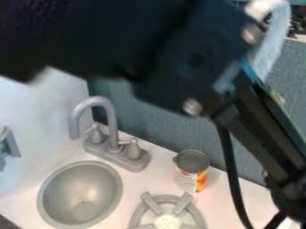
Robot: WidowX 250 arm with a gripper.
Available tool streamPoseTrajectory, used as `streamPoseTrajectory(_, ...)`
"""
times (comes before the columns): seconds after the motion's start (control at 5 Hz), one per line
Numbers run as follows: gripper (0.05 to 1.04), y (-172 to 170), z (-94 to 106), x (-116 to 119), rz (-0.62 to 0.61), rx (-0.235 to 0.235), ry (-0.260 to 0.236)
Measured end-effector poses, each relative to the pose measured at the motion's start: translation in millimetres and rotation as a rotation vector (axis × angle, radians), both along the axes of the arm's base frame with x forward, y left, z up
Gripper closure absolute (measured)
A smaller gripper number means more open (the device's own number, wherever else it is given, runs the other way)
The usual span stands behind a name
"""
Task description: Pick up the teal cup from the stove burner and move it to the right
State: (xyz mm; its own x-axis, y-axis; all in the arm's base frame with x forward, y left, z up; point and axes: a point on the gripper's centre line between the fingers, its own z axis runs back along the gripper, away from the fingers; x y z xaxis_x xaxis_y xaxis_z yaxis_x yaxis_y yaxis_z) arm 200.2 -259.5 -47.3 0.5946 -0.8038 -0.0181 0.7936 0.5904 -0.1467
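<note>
The can (pixel 192 171) is stood upright on its flat base just behind the burner (pixel 139 216), probably for stability, and the tap (pixel 111 129) is placed behind the sink (pixel 80 194), seemingly so that the basin can be served by its spout. The arm (pixel 254 120) is held above the counter (pixel 230 193), but whether the gripper, set almost closed, is loaded cannot be told. One can, one burner, one sink and one tap with two handles are counted.

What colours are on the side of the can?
The can has a white side with a bright orange, red and yellow patch, seen best in the camera view.
</note>
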Motion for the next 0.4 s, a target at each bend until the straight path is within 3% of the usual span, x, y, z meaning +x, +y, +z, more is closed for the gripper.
streamPoseTrajectory(0.2,0.986,0.8,-15.7,-16.0,-0.027,0.017,0.121)
streamPoseTrajectory(0.4,0.986,1.4,-19.4,-21.9,-0.012,0.030,0.162)
